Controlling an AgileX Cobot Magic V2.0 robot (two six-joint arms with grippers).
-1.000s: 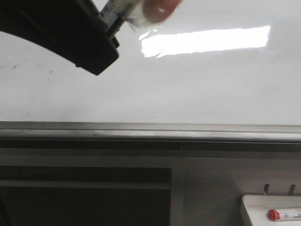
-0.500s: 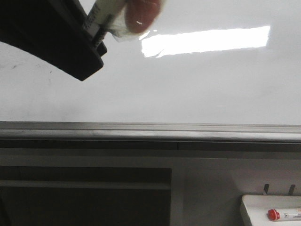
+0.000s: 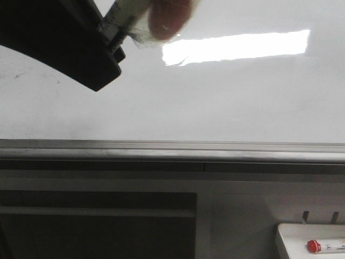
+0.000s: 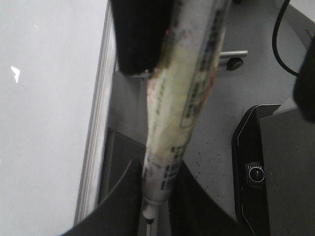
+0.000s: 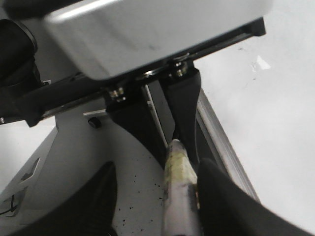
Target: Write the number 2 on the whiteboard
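The whiteboard point(image 3: 226, 102) fills the upper front view, glossy white with a bright light reflection and a grey edge rail point(image 3: 172, 152). No number 2 shows on it, only faint grey smudges at the left. My left gripper point(image 3: 110, 38) is at the top left of the front view, shut on a white marker point(image 3: 129, 13) with a red cap point(image 3: 170, 19). In the left wrist view the left gripper point(image 4: 157, 169) clamps the marker point(image 4: 182, 98). My right gripper point(image 5: 157, 169) is open, its jaws wide apart on either side of the marker point(image 5: 179, 196), which lies beside one finger.
A small white tray point(image 3: 302, 233) with a second red-capped marker point(image 3: 323, 246) sits at the lower right, below the board. A dark opening lies under the rail at the left. A black device point(image 4: 266, 167) stands on the speckled grey surface.
The left gripper and the marker have shifted a little to the left and down in the front view. The board's surface looks the same.
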